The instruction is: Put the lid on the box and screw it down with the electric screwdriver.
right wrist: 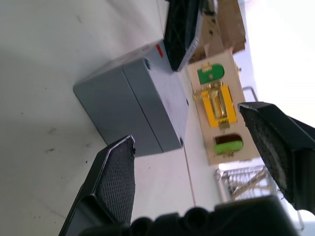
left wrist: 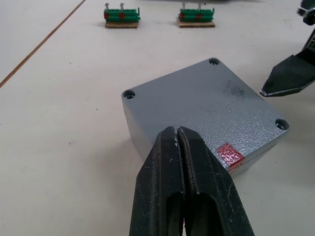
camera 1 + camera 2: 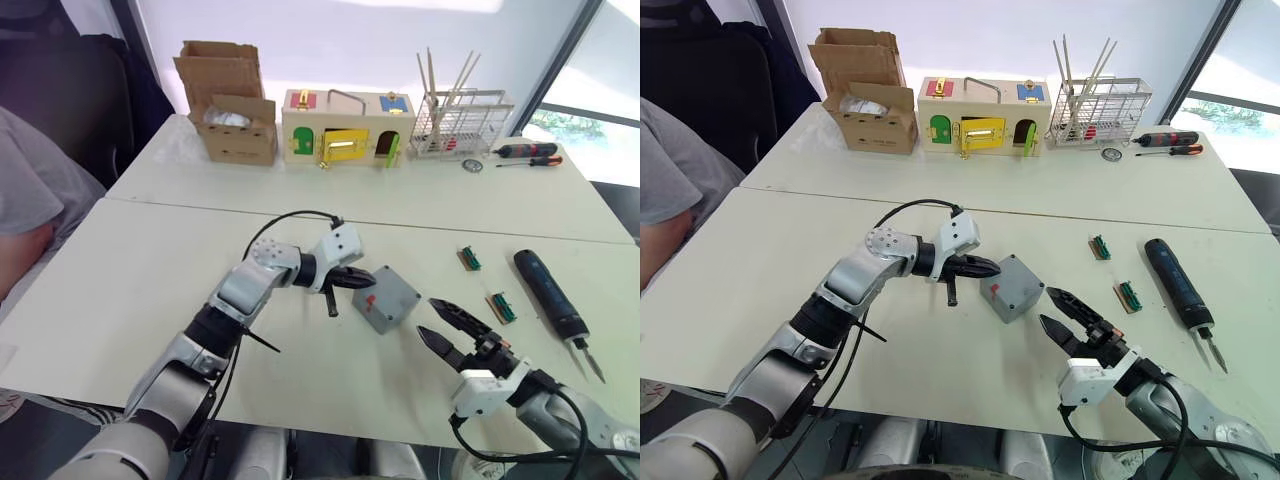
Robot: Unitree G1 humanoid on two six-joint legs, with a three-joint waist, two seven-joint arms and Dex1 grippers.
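Box (image 3: 386, 298) sits mid-bench (image 3: 120, 290) w/ lid (image 2: 206, 110) already on top, red label facing the robot. Left claw (image 3: 362, 281) pinched closed, tips at lid's near edge. Right claw (image 3: 446, 323) spread wide, empty, just right of box. Electric screwdriver (image 3: 548, 293) lies further right, untouched.

This looks like a robotics lab or test room. Two plain white tables (image 3: 150, 270) pushed together carry practice props: a wooden latch box (image 3: 343, 128) with coloured doors, a wire rack (image 3: 462, 124), hand screwdrivers (image 3: 525, 153), an open cardboard carton (image 3: 228, 100). A seated person (image 3: 35, 205) watches beside the tables.
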